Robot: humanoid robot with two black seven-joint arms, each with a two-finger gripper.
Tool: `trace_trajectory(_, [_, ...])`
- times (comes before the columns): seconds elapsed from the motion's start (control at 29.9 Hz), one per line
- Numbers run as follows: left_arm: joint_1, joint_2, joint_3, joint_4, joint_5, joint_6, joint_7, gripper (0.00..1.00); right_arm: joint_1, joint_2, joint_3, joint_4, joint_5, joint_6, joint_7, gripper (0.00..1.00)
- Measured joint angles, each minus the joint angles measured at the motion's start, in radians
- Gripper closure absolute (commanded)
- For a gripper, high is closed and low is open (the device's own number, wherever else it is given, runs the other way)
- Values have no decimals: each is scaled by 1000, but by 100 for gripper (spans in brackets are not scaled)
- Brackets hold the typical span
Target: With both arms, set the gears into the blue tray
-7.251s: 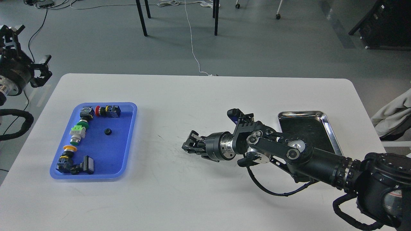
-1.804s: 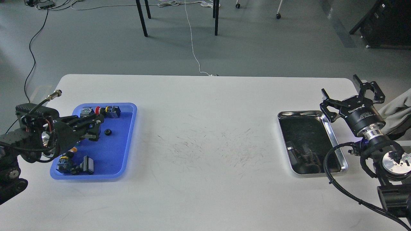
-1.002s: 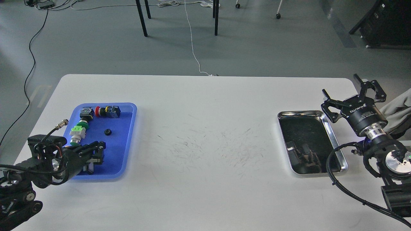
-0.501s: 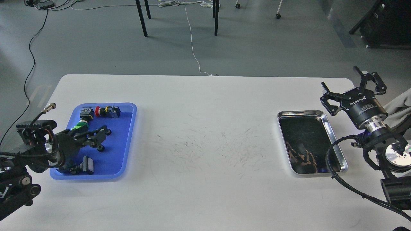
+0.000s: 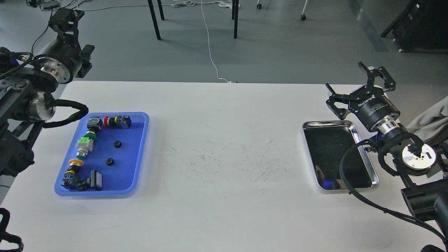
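A white bench [image 5: 224,196] fills most of the frame; at its left sits the blue tray [image 5: 134,175], at its right a shiny steel tray [image 5: 364,147], the two well apart; the bare middle of the bench shows fine dark scuff marks.

Two gears lie on the blue tray's floor, apart from each other: one gear [image 5: 117,144] near the tray's centre, a second gear [image 5: 110,161] just below and slightly left of it; neither touches the push-button switches [image 5: 85,144], which run in a column down the tray's left side with a red-capped one [image 5: 117,121] along its top edge and a dark one [image 5: 82,182] in the lower left corner.

The left gripper [image 5: 66,17] is raised into the upper left of the frame, over the floor beyond the bench; it is seen end-on and dark, so whether its fingers are parted cannot be told.

The right gripper [image 5: 357,82] stands at the upper right, above the steel tray's far edge, marked ROBOTIQ; its fingers are spread wide with nothing between them.
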Motion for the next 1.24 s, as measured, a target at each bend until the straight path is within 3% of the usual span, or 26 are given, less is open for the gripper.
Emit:
trace_trajectory(0.13, [12, -55, -23, 78, -92, -21, -62, 2, -2, -1, 16, 11, 2, -1, 0, 2])
trace_trajectory(0.23, [17, -63, -30, 167, -221, -115, -114, 2, -5, -3, 24, 13, 3, -3, 0, 2])
trace_trajectory(0.43, [49, -92, -18, 248, -348, -270, -135, 2, -5, -13, 24, 13, 3, -7, 0, 2])
trace_trajectory(1.0, [69, -135, -33, 252, -394, -278, -146, 2, 39, -23, 5, 5, 0, -15, 0, 2])
trace_trajectory(1.24, [65, -135, -33, 252, -395, -278, -229, 2, 37, -23, -1, 5, 0, -15, 0, 2])
